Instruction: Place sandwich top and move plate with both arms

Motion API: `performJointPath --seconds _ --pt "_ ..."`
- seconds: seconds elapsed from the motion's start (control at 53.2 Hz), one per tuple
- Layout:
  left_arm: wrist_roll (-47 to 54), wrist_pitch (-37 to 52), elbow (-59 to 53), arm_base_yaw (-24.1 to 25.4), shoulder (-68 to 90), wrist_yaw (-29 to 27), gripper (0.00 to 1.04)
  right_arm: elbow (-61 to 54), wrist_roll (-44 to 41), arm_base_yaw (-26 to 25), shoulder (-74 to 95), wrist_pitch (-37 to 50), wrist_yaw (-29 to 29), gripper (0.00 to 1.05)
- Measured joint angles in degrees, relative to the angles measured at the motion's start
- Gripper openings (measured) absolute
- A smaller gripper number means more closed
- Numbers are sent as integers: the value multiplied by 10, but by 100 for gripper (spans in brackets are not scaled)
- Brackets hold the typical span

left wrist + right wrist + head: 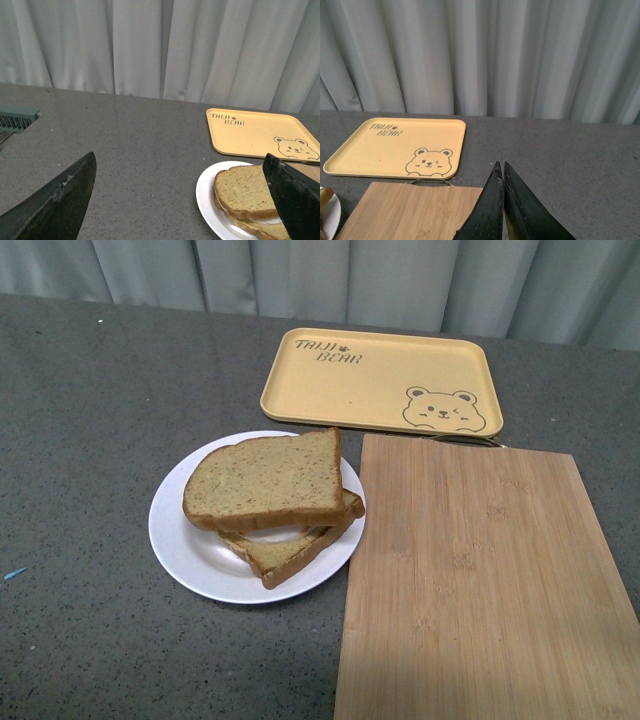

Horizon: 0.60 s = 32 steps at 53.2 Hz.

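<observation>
The sandwich top (265, 480), a brown speckled bread slice, lies on a lower slice with white egg showing between them, on the white plate (178, 540). No arm shows in the front view. In the left wrist view my left gripper (180, 165) is open and empty over the grey table, left of the plate (205, 192) and the sandwich top (245, 190). In the right wrist view my right gripper (500, 165) is shut and empty, above the far right corner of the wooden board (415, 212).
A yellow bear-print tray (380, 380) lies behind the plate. A wooden cutting board (480, 580) lies right of the plate, touching its rim. Grey curtains hang behind the table. A green object (17, 120) sits at the table's far left.
</observation>
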Motion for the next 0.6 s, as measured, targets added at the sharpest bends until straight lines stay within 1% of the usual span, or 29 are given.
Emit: performJointPath --seconds 0.413,0.601 --pt "0 0 0 0 0 0 98 -19 0 -1 -189 -160 -3 1" --pt "0 0 0 0 0 0 98 -19 0 -1 -249 -215 -3 1"
